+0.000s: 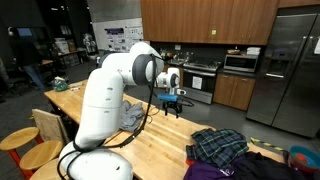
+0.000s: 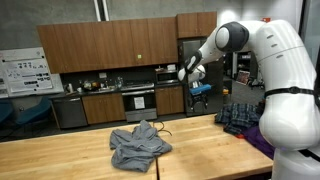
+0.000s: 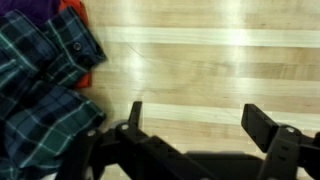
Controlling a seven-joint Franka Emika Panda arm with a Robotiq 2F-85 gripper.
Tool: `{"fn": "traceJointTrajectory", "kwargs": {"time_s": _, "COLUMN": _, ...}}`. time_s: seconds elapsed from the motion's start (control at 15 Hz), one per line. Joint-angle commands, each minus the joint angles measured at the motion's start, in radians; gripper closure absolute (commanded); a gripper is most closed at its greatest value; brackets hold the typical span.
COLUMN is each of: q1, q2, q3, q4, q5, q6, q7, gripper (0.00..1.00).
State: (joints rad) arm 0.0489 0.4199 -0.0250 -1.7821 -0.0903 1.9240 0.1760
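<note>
Jaws gape over smooth wooden table (image 3: 200, 70) beside crumpled plaid cloth (image 3: 35, 90).

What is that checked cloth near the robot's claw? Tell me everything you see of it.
The plaid cloth is soft, crumpled fabric in dark blue-green checks with thin pale lines. It lies bunched on the wooden table, against purple cloth and orange cloth. The open gripper hangs above, not touching it.
</note>
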Motion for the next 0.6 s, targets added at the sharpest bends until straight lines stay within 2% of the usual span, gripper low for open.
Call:
{"fn": "traceJointTrajectory", "kwargs": {"time_s": 0.0, "q1": 0.061, "q2": 0.023, "q3": 0.041, "q4": 0.077, "q5": -0.05, "q6": -0.075, "q7": -0.028, "gripper": 0.0}}
{"fn": "traceJointTrajectory", "kwargs": {"time_s": 0.27, "q1": 0.126, "q2": 0.058, "q3": 0.074, "q4": 0.17, "q5": -0.097, "q6": -0.165, "q7": -0.035, "gripper": 0.0}}
{"fn": "traceJointTrajectory", "kwargs": {"time_s": 0.53, "q1": 0.16, "q2": 0.099, "q3": 0.104, "q4": 0.26, "q5": -0.099, "q6": -0.281, "q7": -0.091, "gripper": 0.0}}
